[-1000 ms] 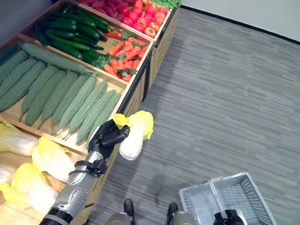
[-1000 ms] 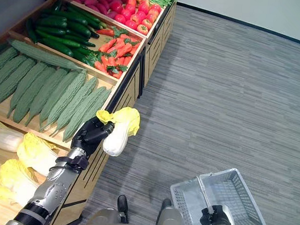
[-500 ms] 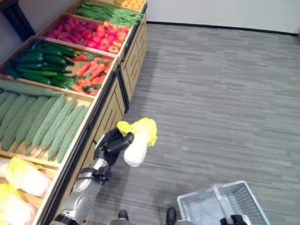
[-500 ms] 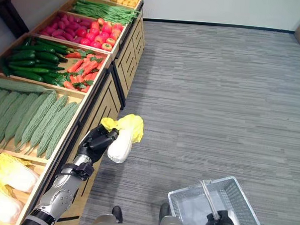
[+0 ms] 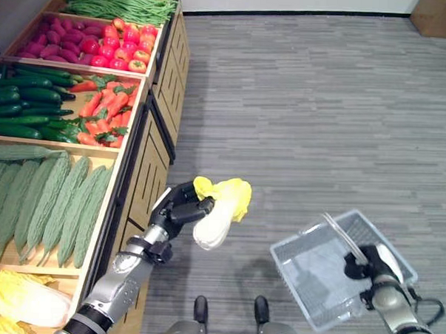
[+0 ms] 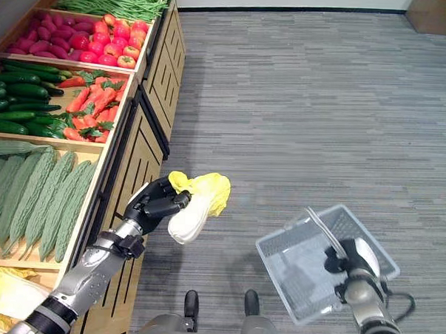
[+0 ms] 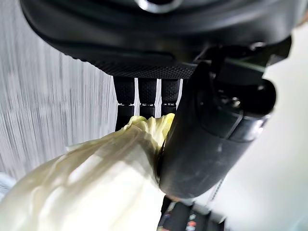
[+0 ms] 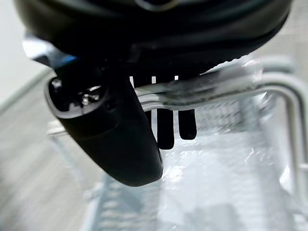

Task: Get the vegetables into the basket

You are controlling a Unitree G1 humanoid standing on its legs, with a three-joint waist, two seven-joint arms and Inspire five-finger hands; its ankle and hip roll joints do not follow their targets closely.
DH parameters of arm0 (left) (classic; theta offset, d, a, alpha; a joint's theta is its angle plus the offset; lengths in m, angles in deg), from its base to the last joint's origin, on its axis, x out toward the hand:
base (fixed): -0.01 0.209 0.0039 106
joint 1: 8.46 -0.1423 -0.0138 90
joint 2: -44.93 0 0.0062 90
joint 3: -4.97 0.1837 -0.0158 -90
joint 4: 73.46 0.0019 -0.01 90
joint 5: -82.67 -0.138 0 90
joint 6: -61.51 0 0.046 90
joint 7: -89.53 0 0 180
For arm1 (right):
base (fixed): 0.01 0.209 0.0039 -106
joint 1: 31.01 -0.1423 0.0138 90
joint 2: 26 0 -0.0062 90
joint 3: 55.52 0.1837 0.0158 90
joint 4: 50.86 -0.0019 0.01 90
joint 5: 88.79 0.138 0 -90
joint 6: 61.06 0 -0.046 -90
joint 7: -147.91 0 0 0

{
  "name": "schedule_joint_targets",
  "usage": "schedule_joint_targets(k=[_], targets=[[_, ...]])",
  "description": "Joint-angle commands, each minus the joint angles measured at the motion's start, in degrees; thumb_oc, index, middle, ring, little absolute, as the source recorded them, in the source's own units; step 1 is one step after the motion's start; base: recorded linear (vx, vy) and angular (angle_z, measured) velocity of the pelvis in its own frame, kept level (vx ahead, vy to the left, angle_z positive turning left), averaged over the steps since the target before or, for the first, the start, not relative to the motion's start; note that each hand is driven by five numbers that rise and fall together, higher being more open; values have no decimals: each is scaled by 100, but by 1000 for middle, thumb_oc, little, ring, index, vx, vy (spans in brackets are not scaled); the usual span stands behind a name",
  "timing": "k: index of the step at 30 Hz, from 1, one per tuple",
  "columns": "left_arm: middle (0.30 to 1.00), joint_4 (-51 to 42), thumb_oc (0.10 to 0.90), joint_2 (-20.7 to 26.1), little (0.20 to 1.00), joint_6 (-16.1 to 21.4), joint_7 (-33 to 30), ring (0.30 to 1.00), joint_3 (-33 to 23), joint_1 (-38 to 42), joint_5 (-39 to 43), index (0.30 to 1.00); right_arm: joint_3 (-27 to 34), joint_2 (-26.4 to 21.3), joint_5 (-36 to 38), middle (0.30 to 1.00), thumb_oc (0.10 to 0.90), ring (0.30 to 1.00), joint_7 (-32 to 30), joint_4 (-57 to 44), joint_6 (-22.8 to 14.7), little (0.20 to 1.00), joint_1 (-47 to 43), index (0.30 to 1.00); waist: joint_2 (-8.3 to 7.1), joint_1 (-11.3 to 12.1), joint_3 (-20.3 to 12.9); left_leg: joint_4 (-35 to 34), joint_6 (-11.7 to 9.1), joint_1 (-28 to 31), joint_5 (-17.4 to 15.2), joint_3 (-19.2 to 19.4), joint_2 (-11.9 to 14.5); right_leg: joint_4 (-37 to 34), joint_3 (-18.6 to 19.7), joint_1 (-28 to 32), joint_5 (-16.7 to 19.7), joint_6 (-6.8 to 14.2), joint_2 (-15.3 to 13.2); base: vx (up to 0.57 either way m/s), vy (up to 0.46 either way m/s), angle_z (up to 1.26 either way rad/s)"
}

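A napa cabbage (image 5: 219, 215), white at the stem and yellow at the leaves, hangs over the grey floor just off the stand's front, with my left hand (image 5: 178, 209) shut on it. In the left wrist view the thumb (image 7: 211, 125) and fingers curl round the cabbage (image 7: 96, 183). To the right, my right hand (image 5: 367, 266) is shut on the wire handle (image 8: 269, 84) of a pale grey mesh basket (image 5: 278, 252). The basket tilts toward the cabbage and nothing shows inside it. A gap of floor lies between cabbage and basket.
A wooden stand runs along the left with bins of bitter gourds (image 5: 44, 203), cucumbers (image 5: 26, 107), carrots (image 5: 103, 114), tomatoes (image 5: 121, 48), green beans (image 5: 119, 3) and more cabbages (image 5: 24, 306). Grey floor (image 5: 321, 112) spreads to the right. A brown box (image 5: 441, 6) sits far right.
The camera has swung right along the stand. My right hand has lifted the basket higher and tilted it toward the cabbage. The left hand still holds the cabbage, now further off the stand.
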Motion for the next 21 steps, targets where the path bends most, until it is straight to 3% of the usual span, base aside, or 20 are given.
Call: schedule_joint_targets(k=[1,4,8,9,10,11,12,18,21], targets=[[300,-601,400,38,300,546,145,300,205,781,-583,300,-255,-529,80,300,400,300,-175,-146,-610,300,-982,300,-385,225,-539,10,-175,15,-154,28,175,20,-107,-60,88,468,-204,30,32,-1],[300,-441,400,245,300,576,144,300,641,1296,-1126,300,-635,-678,-14,300,400,300,-7,-652,-664,300,-1334,300,-412,208,-609,10,-172,63,-200,68,167,-1,-88,-52,93,493,-218,9,11,0],[300,-233,400,252,300,618,53,300,1003,1684,-1658,300,-882,-680,24,300,400,300,79,-609,-683,300,-1638,300,-428,203,-664,10,-174,109,-228,69,179,-6,-102,-13,85,499,-228,8,1,0],[300,-190,400,266,300,659,-25,300,1114,1828,-1996,300,-947,-655,54,300,400,300,90,-604,-679,300,-1736,300,-430,202,-683,10,-176,118,-237,65,186,-6,-111,-1,77,499,-230,0,0,0],[300,-125,400,326,300,783,-362,300,1362,2229,-3092,300,-1105,-629,80,300,400,300,132,-665,-700,300,-1953,300,-440,204,-714,10,-189,113,-241,46,186,-6,-141,11,60,500,-223,0,0,0],[300,-115,400,316,300,786,-377,300,1369,2236,-3109,300,-1103,-632,80,300,400,300,133,-662,-701,300,-1956,300,-438,204,-708,10,-189,115,-241,43,185,-6,-145,15,59,500,-224,0,0,0],[300,2,400,264,300,852,-582,300,1538,2399,-3751,300,-1166,-611,108,300,400,300,117,-703,-740,300,-2095,300,-445,198,-731,10,-200,114,-246,38,194,-6,-164,18,47,501,-220,0,0,0],[300,453,400,-8,300,926,-959,300,2035,2772,-5109,300,-1435,-234,301,300,400,300,-38,-718,-815,300,-2714,300,-423,201,-767,10,-219,146,-261,30,215,-6,-202,61,34,504,-207,0,0,0],[300,854,400,-189,300,867,-1215,300,2207,2899,-5886,300,-1453,37,647,300,400,300,7,-1257,-938,300,-2753,300,-415,169,-787,10,-234,154,-269,65,241,-6,-210,65,25,512,-192,0,0,0]])
